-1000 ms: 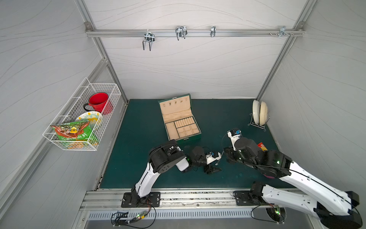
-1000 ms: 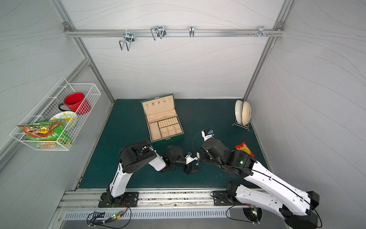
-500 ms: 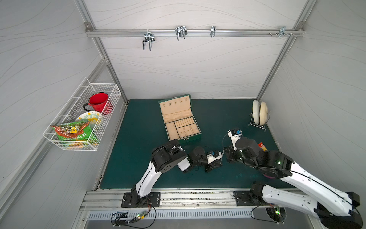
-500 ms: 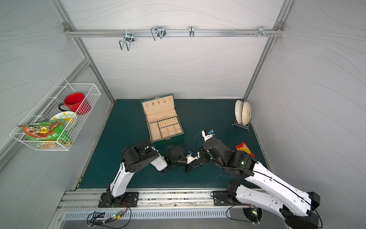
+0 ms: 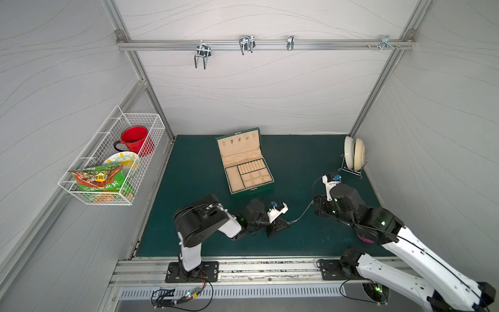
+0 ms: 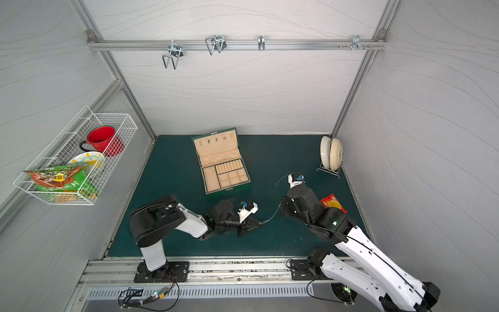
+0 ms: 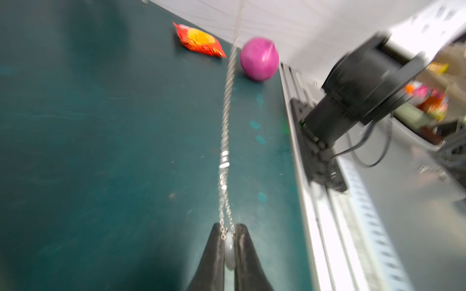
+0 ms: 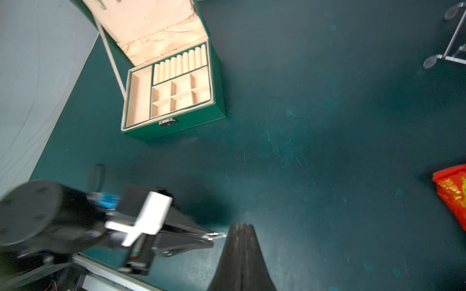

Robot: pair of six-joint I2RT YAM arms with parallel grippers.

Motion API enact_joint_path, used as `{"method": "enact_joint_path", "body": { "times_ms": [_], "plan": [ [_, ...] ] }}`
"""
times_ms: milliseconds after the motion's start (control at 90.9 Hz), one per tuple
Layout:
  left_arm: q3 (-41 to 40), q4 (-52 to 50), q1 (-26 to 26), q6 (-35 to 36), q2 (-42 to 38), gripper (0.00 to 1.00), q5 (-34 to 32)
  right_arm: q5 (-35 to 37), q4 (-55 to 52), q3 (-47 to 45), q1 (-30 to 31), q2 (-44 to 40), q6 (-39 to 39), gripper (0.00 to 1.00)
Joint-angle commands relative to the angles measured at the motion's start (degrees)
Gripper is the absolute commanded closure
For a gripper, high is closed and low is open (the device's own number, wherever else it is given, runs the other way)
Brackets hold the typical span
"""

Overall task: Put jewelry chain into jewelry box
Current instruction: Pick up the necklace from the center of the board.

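Near the table's [image 5: 194,173] front edge, in front of the open jewelry box [image 5: 253,190], the left gripper [image 7: 229,241] and the right gripper [image 8: 240,226] are held a clear gap apart, both pinched narrow. The jewelry chain [image 5: 302,213] stretches between them, outside the box. The left jaws clamp its ring pendant [image 7: 229,248], and the right jaws grip the other end.

Both top views look bright & even to me, soft shadows on the counter [image 5: 297,151], walls bow at edges. Left wrist pic is motion-blurred, jewelry chain [image 7: 226,113] smeared; right wrist blurs the left arm [image 8: 37,216]
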Motion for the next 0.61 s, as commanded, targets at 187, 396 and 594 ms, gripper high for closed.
{"method": "enact_joint_path", "body": {
  "times_ms": [187,396,594],
  "plan": [
    [16.8,-60.5,6.6,-0.3,-25.3,1.0,2.7,-23.0,26.6,-16.8,-8.2,1.6,-2.7,1.0],
    [27.5,-74.6,6.9,3.1,-25.1,1.0,5.4,-31.5,40.8,-26.8,-8.3,-0.5,-4.9,0.88],
    [31.8,-75.3,7.1,3.1,-23.3,0.98,7.5,-35.7,39.8,-28.8,-8.2,-7.9,-10.0,0.38]
  ]
}}
